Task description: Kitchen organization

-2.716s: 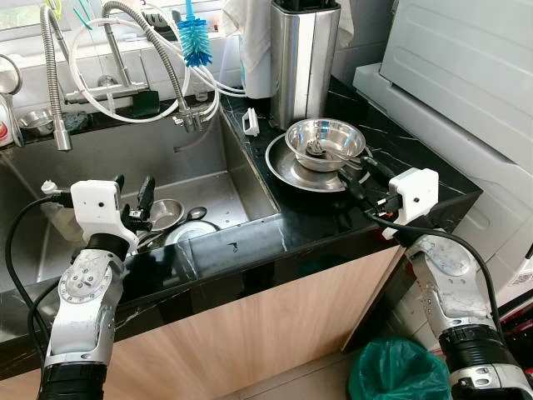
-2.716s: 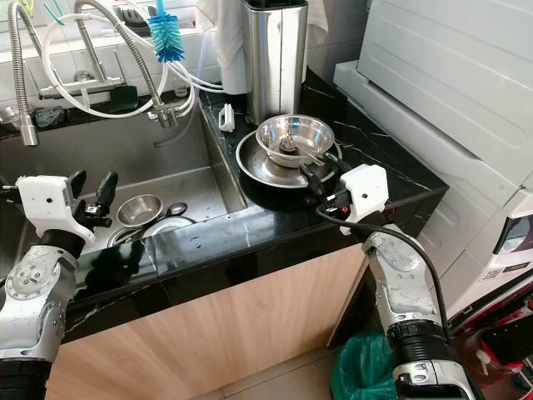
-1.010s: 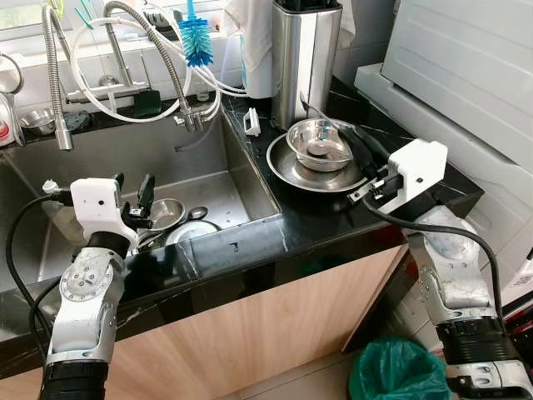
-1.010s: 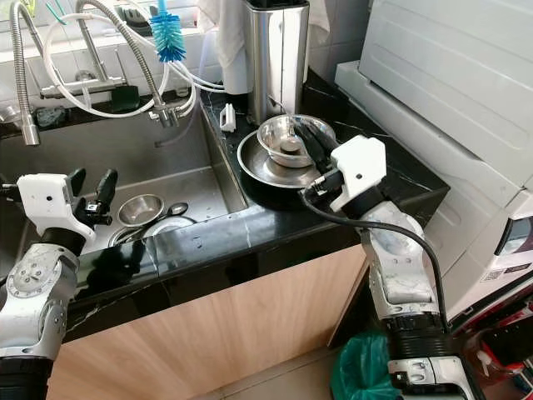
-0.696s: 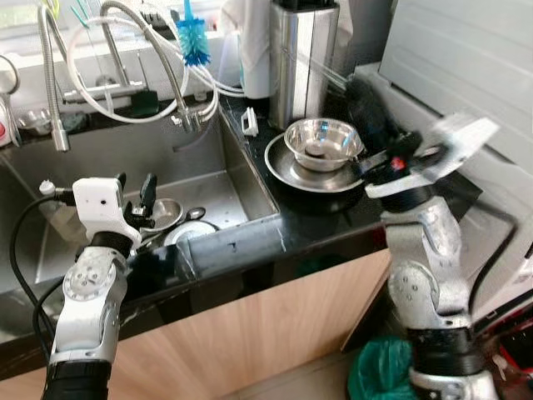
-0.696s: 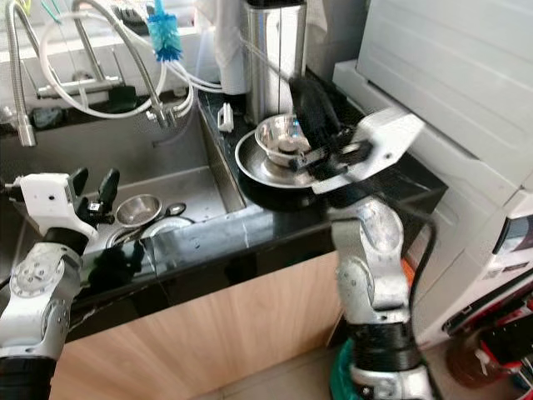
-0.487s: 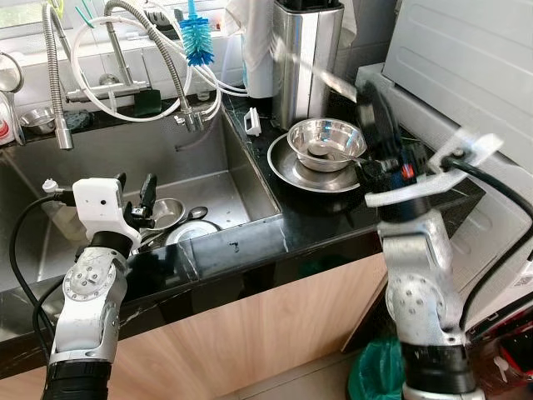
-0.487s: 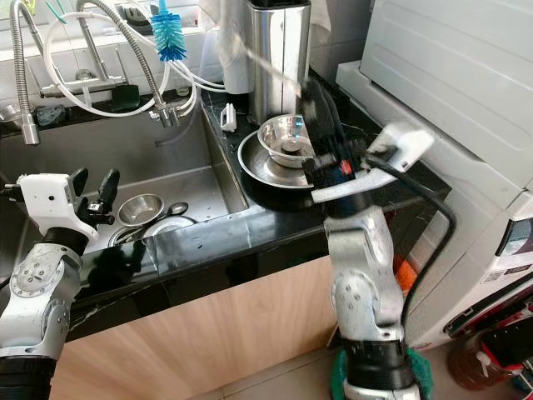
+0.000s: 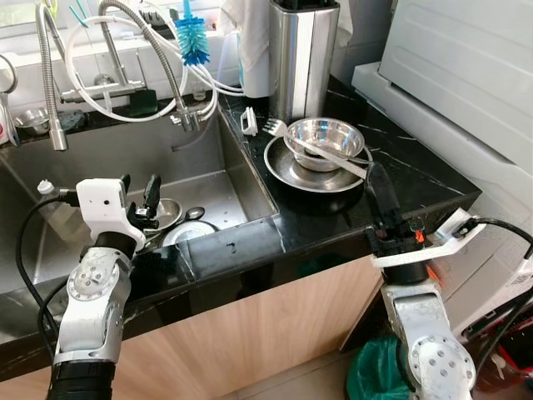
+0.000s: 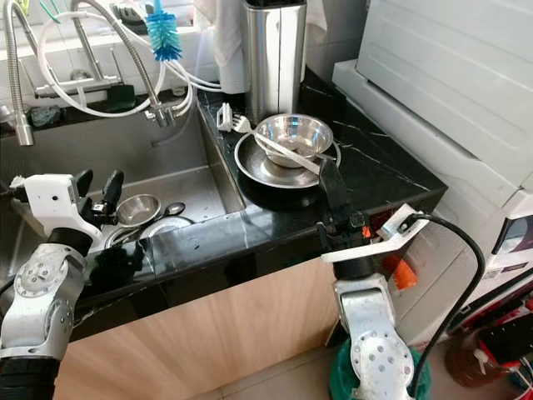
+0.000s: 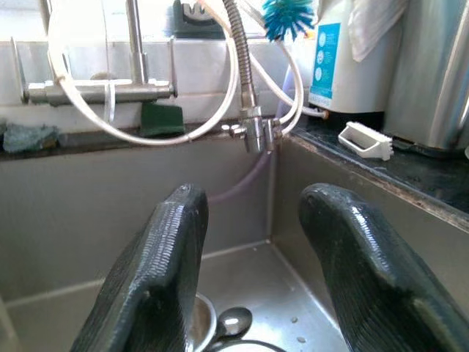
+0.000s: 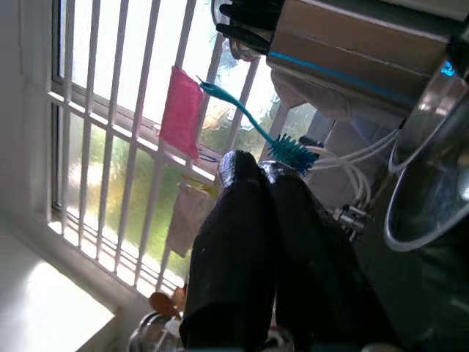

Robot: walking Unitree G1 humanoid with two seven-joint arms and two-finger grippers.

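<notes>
- Your sink (image 9: 117,162) takes up the left of the scene, sunk into the black marble counter (image 9: 416,171); a small steel bowl (image 9: 166,210) and a spoon (image 9: 196,213) lie at its bottom.
- A tall steel canister (image 9: 302,54) stands at the back of the counter, just behind the dishes.
- On the counter to the right of the sink you have a steel plate (image 9: 312,172) with a steel bowl (image 9: 326,137) sitting in it.
- A fork (image 9: 312,148) is held slanted in the air over that bowl, tines toward the sink, handle out over the plate's right edge.
- Your right gripper (image 9: 381,196) points up at the counter's front edge, near the plate but apart from it; its fingers (image 12: 249,242) are pressed together and hold the fork by its handle end.
- Your left gripper (image 11: 253,249) hovers over the sink's front, fingers spread wide and empty, above the small bowl.
- A blue bottle brush (image 9: 192,42) hangs by the tap hoses (image 9: 179,79).
</notes>
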